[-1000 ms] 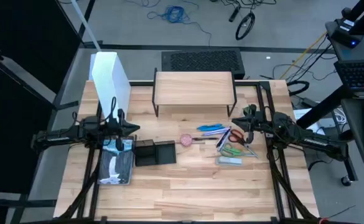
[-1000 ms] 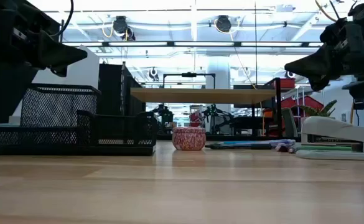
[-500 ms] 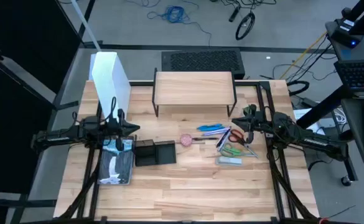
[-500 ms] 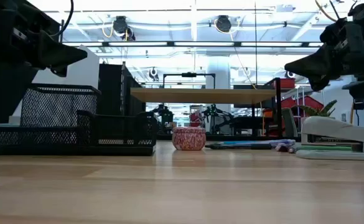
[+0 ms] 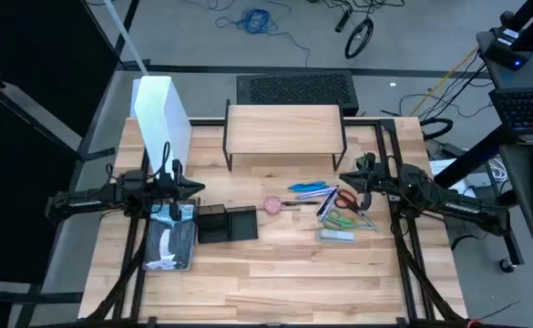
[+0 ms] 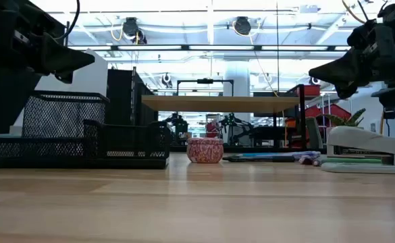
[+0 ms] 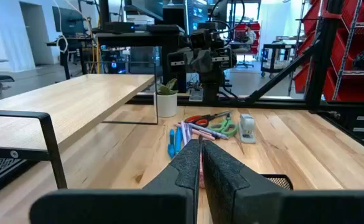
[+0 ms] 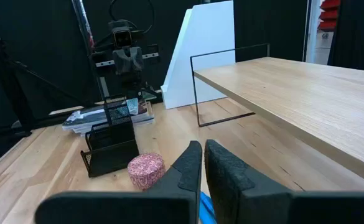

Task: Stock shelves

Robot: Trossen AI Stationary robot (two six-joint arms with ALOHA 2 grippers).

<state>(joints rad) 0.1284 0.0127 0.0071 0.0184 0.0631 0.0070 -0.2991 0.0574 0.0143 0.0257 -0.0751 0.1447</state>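
Observation:
The shelves (image 5: 284, 130), a low riser with a light-wood top on thin black legs, stand at the table's far middle with nothing on top. In front of them lie blue and purple pens (image 5: 310, 189), red scissors (image 5: 344, 198), green scissors (image 5: 340, 220), a stapler (image 5: 336, 236) and a small pink tin (image 5: 273, 205). My left gripper (image 5: 196, 188) hovers shut above the table's left side, pointing right. My right gripper (image 5: 343, 176) hovers shut above the scissors, pointing left. Neither holds anything.
A tall white file box (image 5: 161, 114) stands at the far left. A black mesh organizer tray (image 5: 227, 223) sits near the middle, beside a magazine (image 5: 171, 240) under my left arm. A small potted plant (image 7: 166, 98) stands by the right arm. The near half of the table is bare wood.

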